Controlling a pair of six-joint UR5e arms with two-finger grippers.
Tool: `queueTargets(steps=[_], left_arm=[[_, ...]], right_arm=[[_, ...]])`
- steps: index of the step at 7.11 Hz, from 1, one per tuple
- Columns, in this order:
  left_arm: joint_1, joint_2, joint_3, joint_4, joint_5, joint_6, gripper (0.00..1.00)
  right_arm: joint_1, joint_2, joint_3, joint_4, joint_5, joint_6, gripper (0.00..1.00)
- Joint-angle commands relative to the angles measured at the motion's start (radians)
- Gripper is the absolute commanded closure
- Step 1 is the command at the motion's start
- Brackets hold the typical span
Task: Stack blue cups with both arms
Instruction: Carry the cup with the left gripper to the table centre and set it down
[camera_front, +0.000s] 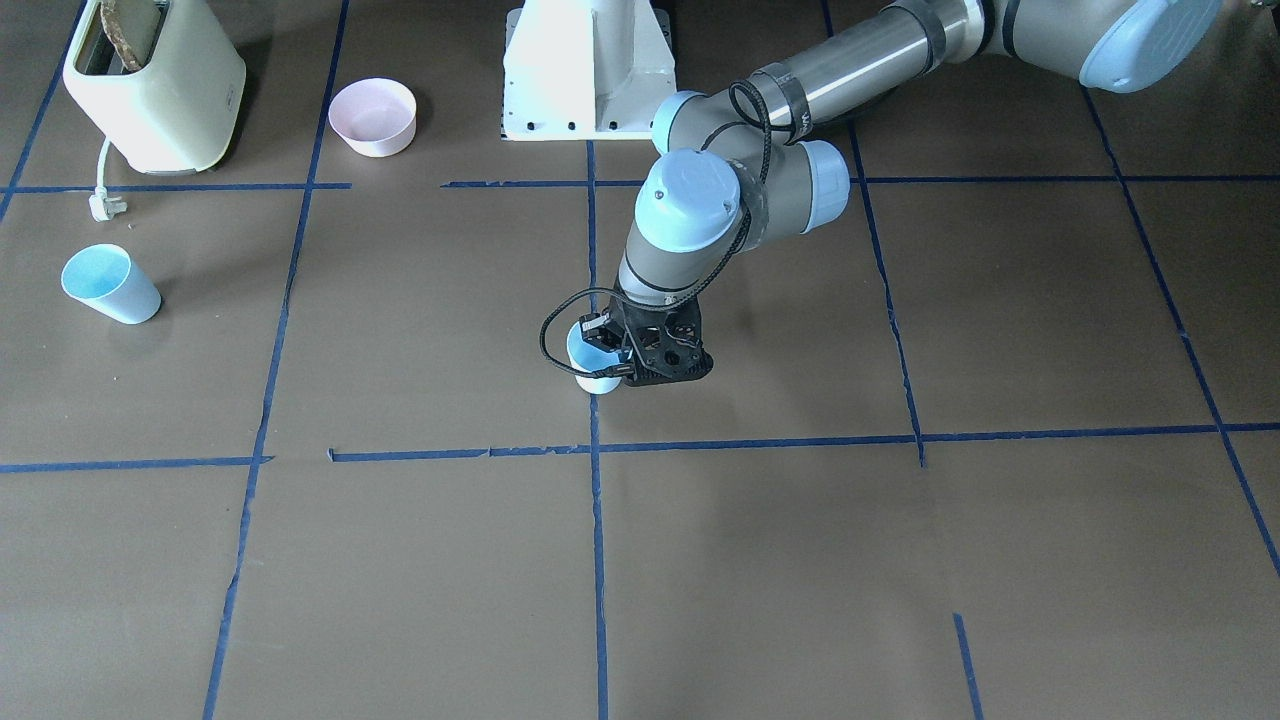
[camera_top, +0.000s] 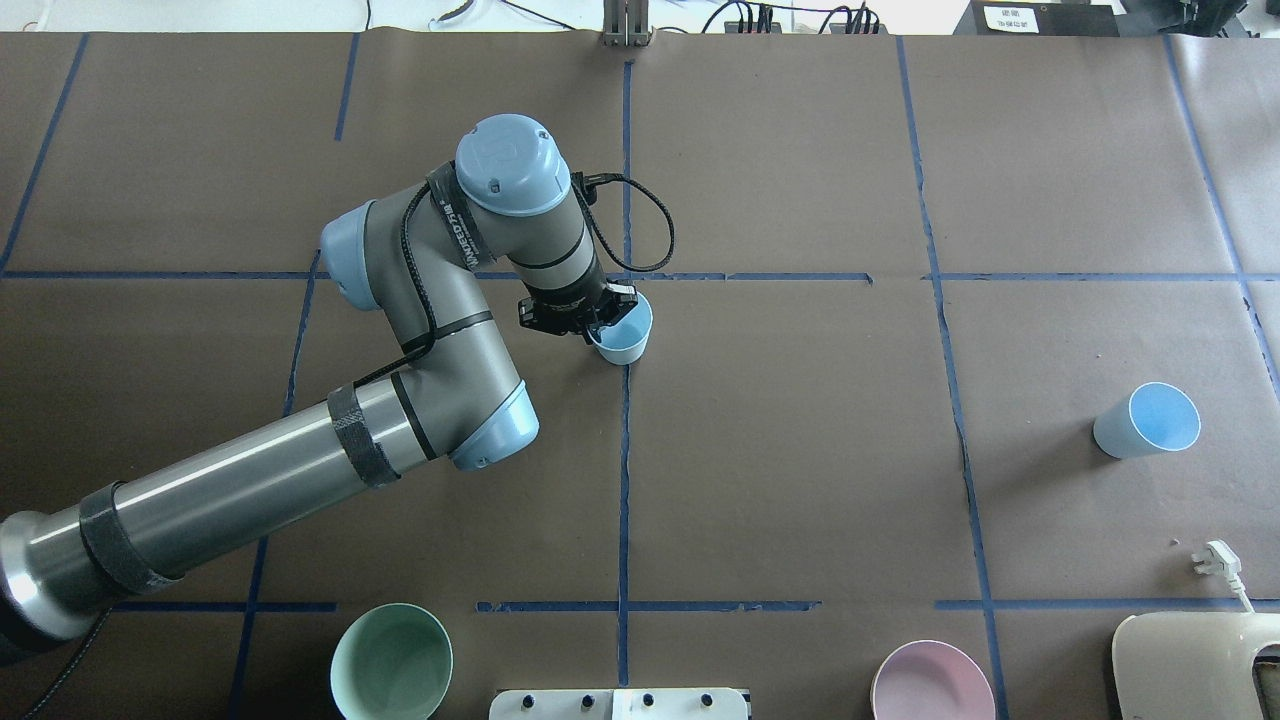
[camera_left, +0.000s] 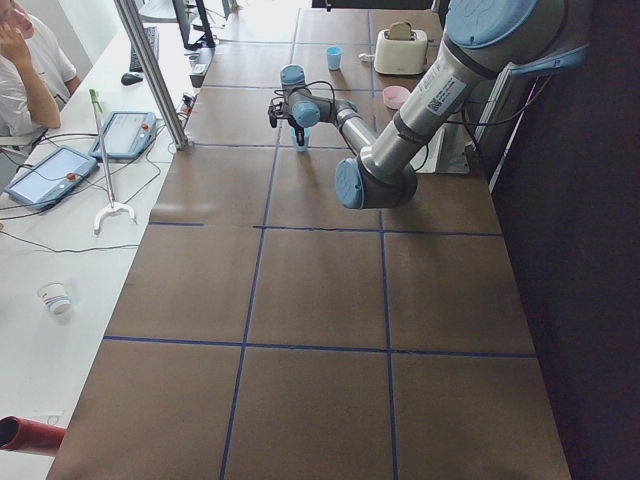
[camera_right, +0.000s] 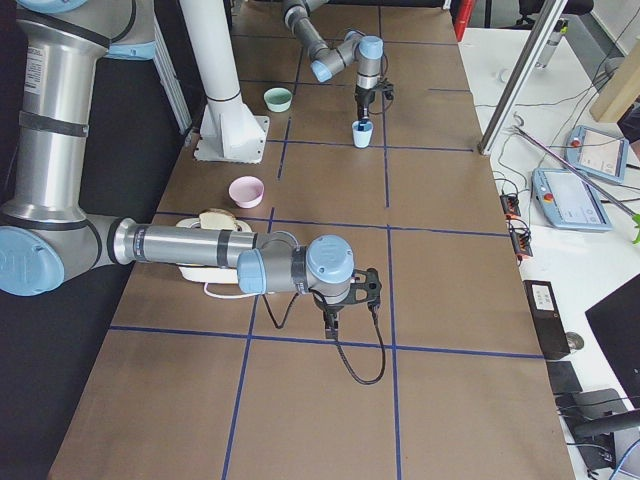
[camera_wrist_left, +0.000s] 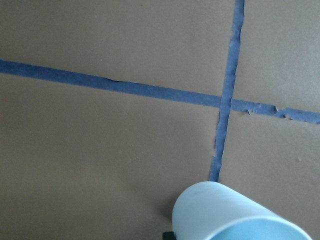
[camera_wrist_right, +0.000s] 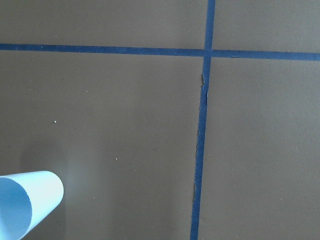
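One blue cup (camera_front: 598, 352) sits at the table's middle on a tape line, slightly tilted. My left gripper (camera_front: 607, 345) is shut on its rim, also in the overhead view (camera_top: 603, 322). The cup (camera_top: 624, 340) fills the bottom of the left wrist view (camera_wrist_left: 235, 212). The second blue cup (camera_top: 1148, 420) stands alone on my right side (camera_front: 110, 285) and shows at the lower left of the right wrist view (camera_wrist_right: 25, 202). My right gripper (camera_right: 332, 322) shows only in the exterior right view, pointing down above the table; I cannot tell whether it is open or shut.
A pink bowl (camera_front: 373, 117) and a cream toaster (camera_front: 155, 85) with its loose plug (camera_front: 105, 207) stand near the second cup. A mint-green bowl (camera_top: 391, 662) is on my left side. The white pedestal (camera_front: 588, 70) stands at the table's near edge.
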Motion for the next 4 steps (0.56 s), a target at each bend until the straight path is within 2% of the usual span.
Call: queueTargets(steps=[1, 2, 3, 4], left_arm=[[0.008, -0.009, 0.003, -0.001, 0.018, -0.001, 0.99], [0.009, -0.008, 0.003, -0.002, 0.018, 0.001, 0.83], [0.008, -0.006, 0.002, -0.007, 0.018, 0.001, 0.33], [0.006, -0.004, -0.004, -0.01, 0.018, -0.001, 0.01]], right_arm=[[0.0, -0.002, 0.0, 0.0, 0.002, 0.0, 0.0], [0.0, -0.002, 0.0, 0.0, 0.002, -0.002, 0.0], [0.0, -0.002, 0.0, 0.0, 0.003, -0.003, 0.0], [-0.005, 0.0, -0.002, 0.0, 0.021, -0.003, 0.0]])
